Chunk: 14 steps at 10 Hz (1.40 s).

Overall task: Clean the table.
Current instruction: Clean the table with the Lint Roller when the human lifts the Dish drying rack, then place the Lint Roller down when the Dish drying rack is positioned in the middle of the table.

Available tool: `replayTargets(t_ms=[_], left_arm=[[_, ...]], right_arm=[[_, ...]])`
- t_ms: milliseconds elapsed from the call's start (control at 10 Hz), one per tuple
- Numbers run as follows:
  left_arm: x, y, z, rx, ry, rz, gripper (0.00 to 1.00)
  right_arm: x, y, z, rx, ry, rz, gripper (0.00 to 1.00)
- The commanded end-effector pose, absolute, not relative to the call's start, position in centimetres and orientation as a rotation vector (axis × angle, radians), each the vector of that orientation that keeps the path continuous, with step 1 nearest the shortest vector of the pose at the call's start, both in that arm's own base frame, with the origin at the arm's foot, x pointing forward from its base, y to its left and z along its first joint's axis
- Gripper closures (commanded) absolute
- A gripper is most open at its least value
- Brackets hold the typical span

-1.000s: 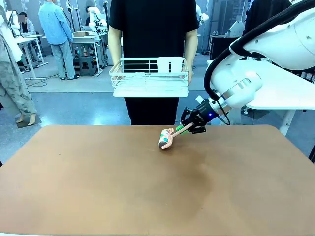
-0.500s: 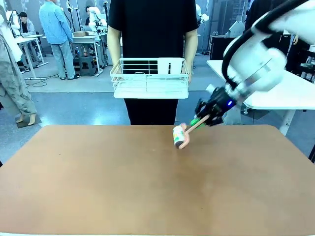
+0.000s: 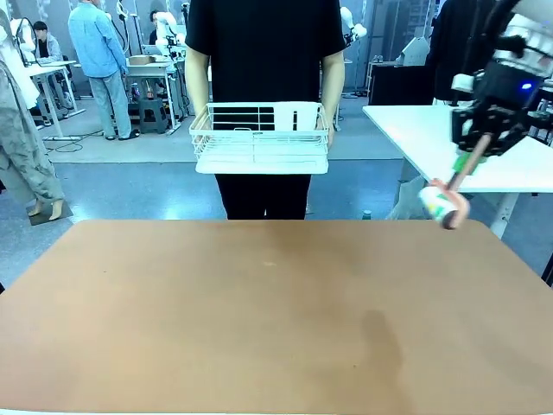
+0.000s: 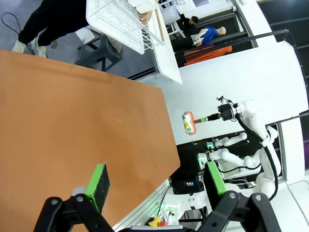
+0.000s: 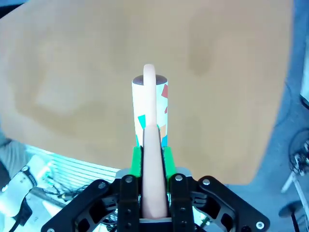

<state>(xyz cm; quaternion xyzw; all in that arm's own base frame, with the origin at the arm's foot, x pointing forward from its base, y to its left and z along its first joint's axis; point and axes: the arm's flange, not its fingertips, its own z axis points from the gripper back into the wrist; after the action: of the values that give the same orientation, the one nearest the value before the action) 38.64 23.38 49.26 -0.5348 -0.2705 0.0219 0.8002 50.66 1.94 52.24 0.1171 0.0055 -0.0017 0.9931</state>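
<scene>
The right hand, raised near the far right corner of the table, is clenched on the pink handle of a lint roller. The left hand is released, fingers wide apart. A person at the far side holds a white wire basket.

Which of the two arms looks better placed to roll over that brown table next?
Probably right: the right gripper is shut on the lint roller, in the air by the table's far right edge. The left gripper is open and empty.
</scene>
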Motion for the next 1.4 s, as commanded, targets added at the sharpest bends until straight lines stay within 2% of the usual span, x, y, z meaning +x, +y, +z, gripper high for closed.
replayTargets(t_ms=[0,200,300,1300], left_arm=[[38.5,23.5,49.5,-1.165,-0.591,0.039,0.0],[38.5,23.5,49.5,-1.165,-0.591,0.039,0.0],[38.5,23.5,49.5,-1.165,-0.591,0.039,0.0],[38.5,23.5,49.5,-1.165,-0.591,0.039,0.0]], right_arm=[[49.3,1.3,51.8,0.157,0.006,-0.008,0.79],[48.0,-0.1,51.1,0.15,-0.026,-0.001,0.79],[49.7,-0.3,52.1,0.156,0.013,-0.011,0.79],[49.7,-0.3,52.1,0.156,0.013,-0.011,0.79]])
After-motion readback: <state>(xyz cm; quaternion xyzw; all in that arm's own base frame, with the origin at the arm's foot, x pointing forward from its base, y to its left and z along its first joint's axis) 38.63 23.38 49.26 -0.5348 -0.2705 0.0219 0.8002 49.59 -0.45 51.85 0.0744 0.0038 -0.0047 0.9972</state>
